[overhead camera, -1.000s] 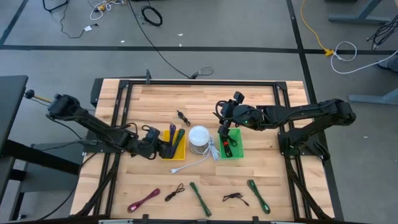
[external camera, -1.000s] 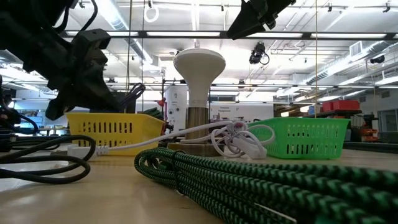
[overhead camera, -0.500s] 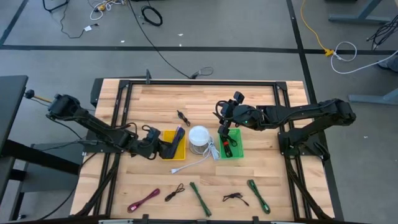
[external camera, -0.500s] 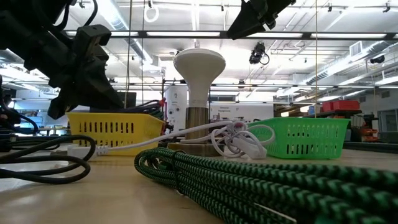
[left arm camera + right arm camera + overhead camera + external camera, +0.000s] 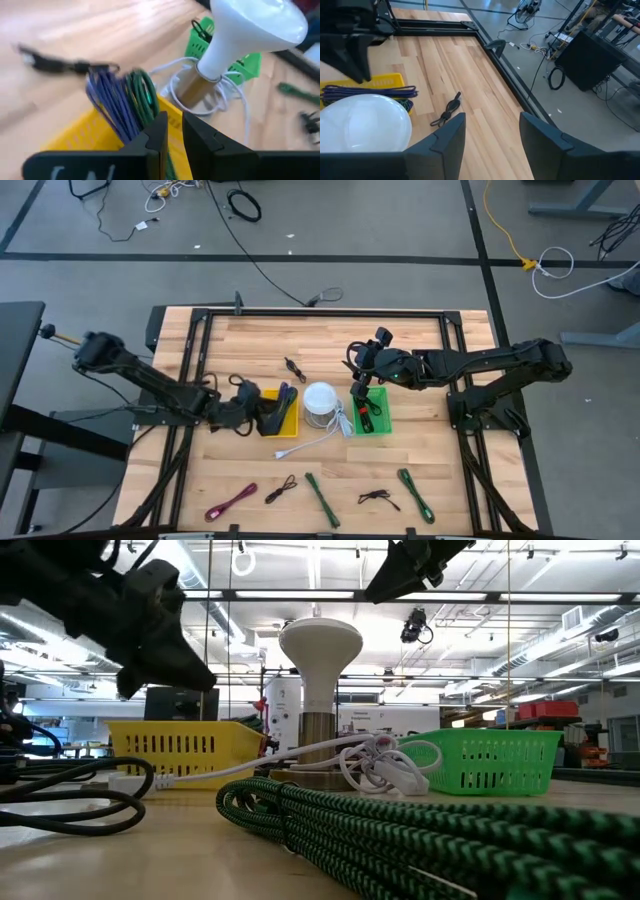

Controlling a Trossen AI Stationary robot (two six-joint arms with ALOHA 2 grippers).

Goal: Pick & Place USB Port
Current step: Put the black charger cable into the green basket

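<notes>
A yellow basket (image 5: 286, 426) (image 5: 180, 750) holds a purple cable (image 5: 107, 100) (image 5: 283, 391) and a green cable (image 5: 142, 95), which lie over its rim. My left gripper (image 5: 266, 415) (image 5: 175, 132) (image 5: 195, 675) hovers just above the basket's left side, shut, with only a thin slit between its fingers, and holds nothing. My right gripper (image 5: 360, 387) (image 5: 492, 125) is open and empty above the green basket (image 5: 379, 421) (image 5: 490, 755). A white dome-topped lamp (image 5: 320, 398) (image 5: 255, 30) stands between the two baskets.
A white cord (image 5: 318, 440) coils around the lamp's foot and trails toward the near edge. Loose cables lie along the near side: magenta (image 5: 232, 500), black (image 5: 282, 488), green (image 5: 322, 498), black (image 5: 375, 498), green (image 5: 415, 495). Another black cable (image 5: 293, 367) lies beyond the baskets.
My left gripper has risen from the yellow basket and drawn back slightly toward the table's left edge. The cable loops that stood above the basket's rim beside it have sunk lower.
</notes>
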